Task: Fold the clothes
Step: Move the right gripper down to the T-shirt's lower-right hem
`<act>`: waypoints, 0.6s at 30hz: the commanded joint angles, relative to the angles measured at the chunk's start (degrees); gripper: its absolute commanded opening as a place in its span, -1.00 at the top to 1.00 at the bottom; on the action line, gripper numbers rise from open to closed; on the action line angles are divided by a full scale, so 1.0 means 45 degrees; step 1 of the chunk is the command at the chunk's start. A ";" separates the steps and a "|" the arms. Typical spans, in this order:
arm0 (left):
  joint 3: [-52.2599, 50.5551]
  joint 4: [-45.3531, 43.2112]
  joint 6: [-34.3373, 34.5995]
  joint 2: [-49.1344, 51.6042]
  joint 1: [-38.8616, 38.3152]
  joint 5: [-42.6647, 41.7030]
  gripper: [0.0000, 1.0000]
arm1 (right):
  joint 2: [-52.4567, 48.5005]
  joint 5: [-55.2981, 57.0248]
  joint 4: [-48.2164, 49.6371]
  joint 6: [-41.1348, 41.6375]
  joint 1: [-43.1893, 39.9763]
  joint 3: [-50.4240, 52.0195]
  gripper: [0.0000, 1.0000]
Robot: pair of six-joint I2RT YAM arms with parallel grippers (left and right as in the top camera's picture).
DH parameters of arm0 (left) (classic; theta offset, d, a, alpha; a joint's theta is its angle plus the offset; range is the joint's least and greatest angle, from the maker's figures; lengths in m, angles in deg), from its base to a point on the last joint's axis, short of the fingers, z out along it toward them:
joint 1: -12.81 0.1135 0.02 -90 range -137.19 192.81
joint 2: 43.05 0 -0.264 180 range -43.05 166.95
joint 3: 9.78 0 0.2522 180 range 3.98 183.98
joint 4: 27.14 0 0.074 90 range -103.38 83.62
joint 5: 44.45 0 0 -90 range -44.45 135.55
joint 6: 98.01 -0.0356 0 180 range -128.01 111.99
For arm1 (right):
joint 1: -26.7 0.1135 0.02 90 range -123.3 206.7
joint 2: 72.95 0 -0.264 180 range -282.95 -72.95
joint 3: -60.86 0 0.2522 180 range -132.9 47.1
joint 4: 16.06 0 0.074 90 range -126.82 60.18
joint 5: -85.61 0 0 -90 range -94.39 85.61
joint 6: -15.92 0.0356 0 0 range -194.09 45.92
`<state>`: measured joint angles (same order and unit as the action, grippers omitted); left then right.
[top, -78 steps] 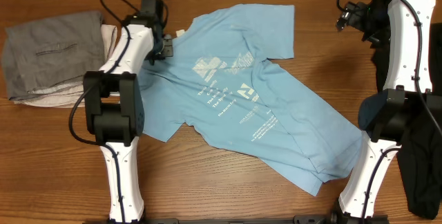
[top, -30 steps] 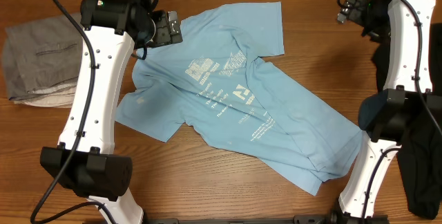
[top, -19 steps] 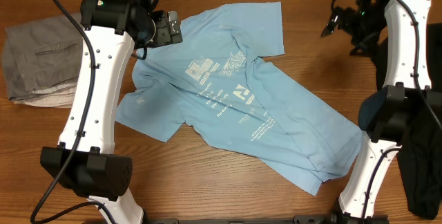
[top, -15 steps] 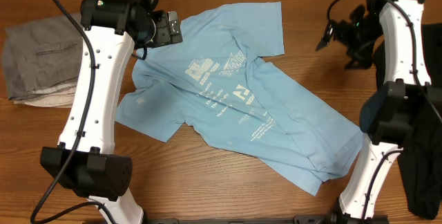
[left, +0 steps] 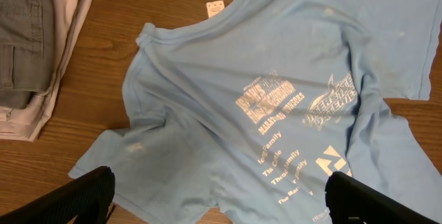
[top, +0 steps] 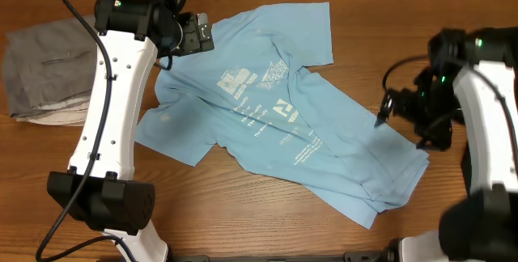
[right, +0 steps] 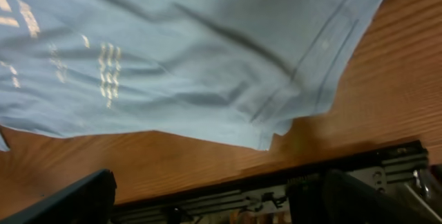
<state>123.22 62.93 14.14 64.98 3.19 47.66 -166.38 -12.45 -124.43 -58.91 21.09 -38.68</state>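
T-shirt [top: 275, 124]: lies crumpled, print up, table [top: 243, 213] centre, hem twd 4 o'clock. Step: pre-grasp, w/ L gripper [top: 194, 35] over collar at 11, R gripper [top: 387, 112] near hem at 3, both jaws apart, empty. Next: prob. pinch edges, flatten.

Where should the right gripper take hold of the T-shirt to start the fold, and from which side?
Take the hem corner of the T-shirt nearest the open right gripper, coming in from the right over the bare table. That edge lies flat, unbunched, with wood showing beside it.
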 commanded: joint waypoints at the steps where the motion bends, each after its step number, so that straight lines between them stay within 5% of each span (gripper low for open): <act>1: 0.0000 -0.0010 0.0083 0.0136 0.0049 -0.0053 -1.00 | 0.1413 0.0505 0.0661 0.0495 0.0291 0.1545 -1.00; 12: 0.0000 -0.0010 0.0083 0.0136 0.0049 -0.0053 -1.00 | 0.2016 -0.0913 0.2705 0.0593 0.0355 0.4862 -1.00; 18: 0.0000 -0.0010 0.0083 0.0136 0.0049 -0.0053 -1.00 | 0.1807 -0.1287 0.2963 0.2181 0.0627 0.5231 -1.00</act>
<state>123.22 62.91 14.14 64.98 3.19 47.68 -158.36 -15.84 -111.49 -54.05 23.01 -15.34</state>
